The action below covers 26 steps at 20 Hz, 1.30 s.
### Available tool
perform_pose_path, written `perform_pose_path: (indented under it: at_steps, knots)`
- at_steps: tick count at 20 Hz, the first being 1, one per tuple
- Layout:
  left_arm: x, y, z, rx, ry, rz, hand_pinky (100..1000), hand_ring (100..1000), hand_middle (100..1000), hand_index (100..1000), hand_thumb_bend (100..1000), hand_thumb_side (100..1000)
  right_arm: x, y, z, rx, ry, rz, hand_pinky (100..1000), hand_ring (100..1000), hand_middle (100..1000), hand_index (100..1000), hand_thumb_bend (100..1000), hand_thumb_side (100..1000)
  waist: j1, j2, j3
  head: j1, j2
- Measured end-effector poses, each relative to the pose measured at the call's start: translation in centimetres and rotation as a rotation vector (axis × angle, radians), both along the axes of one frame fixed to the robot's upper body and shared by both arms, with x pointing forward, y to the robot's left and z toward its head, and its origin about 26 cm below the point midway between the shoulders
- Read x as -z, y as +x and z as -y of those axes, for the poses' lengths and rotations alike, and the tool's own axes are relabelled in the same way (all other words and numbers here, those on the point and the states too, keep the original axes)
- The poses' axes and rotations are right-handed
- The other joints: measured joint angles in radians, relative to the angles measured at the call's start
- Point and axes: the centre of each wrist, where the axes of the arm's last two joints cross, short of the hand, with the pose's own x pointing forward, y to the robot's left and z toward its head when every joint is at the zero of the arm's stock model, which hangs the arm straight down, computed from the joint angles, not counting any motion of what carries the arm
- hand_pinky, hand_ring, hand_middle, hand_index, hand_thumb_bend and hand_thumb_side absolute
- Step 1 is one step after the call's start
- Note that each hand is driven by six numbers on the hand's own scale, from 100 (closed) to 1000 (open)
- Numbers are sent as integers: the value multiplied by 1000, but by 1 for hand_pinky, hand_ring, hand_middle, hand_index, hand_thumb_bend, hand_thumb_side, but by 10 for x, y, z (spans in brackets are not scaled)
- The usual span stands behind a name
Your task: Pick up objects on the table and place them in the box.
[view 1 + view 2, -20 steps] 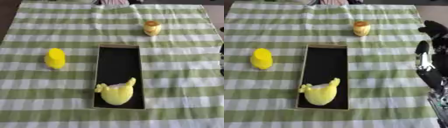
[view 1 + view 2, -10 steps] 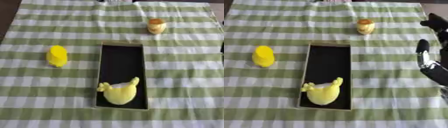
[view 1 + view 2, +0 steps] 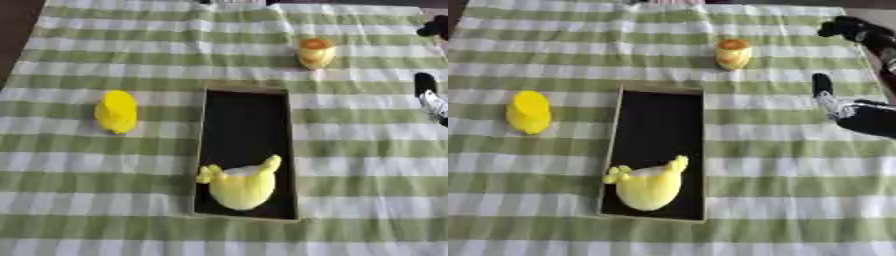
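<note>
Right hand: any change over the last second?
The right hand sits a bit lower at the right edge and holds nothing. The whole picture barely shifted, so that is mostly the hand's own motion. The plush stays in the box; the yellow item and orange-topped item stay on the cloth.

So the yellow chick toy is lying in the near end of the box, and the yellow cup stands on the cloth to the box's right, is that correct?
Not quite. The yellow chick toy does lie in the near end of the box, but the yellow cup stands on the cloth to the box's left, as the right eye view shows.
</note>
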Motion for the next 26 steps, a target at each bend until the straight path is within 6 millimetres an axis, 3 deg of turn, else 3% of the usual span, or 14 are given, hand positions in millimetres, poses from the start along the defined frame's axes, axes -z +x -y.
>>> perform_pose_path:
  at_steps: [11,13,18,26]
  knots:
    - [-3,2,3,26,14,-5,732,763,748,822,100,536,-20,37,24,75,-116,-116,984,1000,883,970,100,207,-12,7,19,-24,-12]
    - [-3,2,3,30,15,-7,732,763,748,822,100,539,-24,43,27,80,-120,-127,986,1000,885,971,100,159,-11,11,24,-28,-18]
    - [-5,3,5,44,18,-4,731,762,748,822,100,547,-34,55,24,76,-137,-134,988,1000,885,976,100,110,-12,23,39,-42,-32]
    - [-7,4,7,59,20,-1,730,760,748,821,100,562,-38,74,19,105,-165,-107,996,1000,882,999,100,158,-18,43,75,-70,-60]
